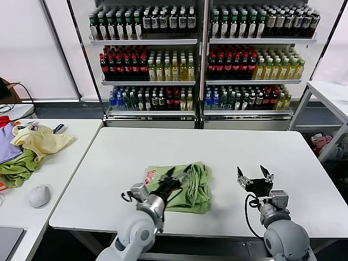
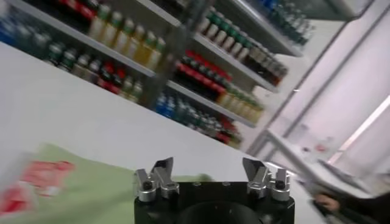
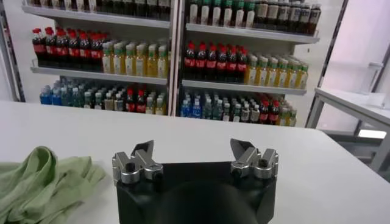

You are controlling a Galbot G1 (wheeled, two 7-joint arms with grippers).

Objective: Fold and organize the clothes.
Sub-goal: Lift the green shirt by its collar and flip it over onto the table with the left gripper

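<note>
The light green polo shirt [image 1: 187, 187] lies bunched and partly folded on the white table [image 1: 228, 152], its red-and-white print [image 1: 151, 175] at the left end. My left gripper [image 1: 178, 173] is open and empty, moving fast well above the shirt. The left wrist view shows the shirt [image 2: 79, 189] and its print [image 2: 36, 182] beneath the open left gripper [image 2: 207, 165]. My right gripper [image 1: 253, 174] is open and empty above bare table, right of the shirt. In the right wrist view the shirt [image 3: 42, 189] lies off to one side of the open right gripper [image 3: 194, 148].
A side table at the left holds a pale yellow garment [image 1: 41, 140], a darker olive-green cloth [image 1: 19, 166], a purple cloth [image 1: 6, 142] and a computer mouse [image 1: 39, 196]. Drink shelves [image 1: 201, 54] stand behind. Another white table [image 1: 331, 95] is at the far right.
</note>
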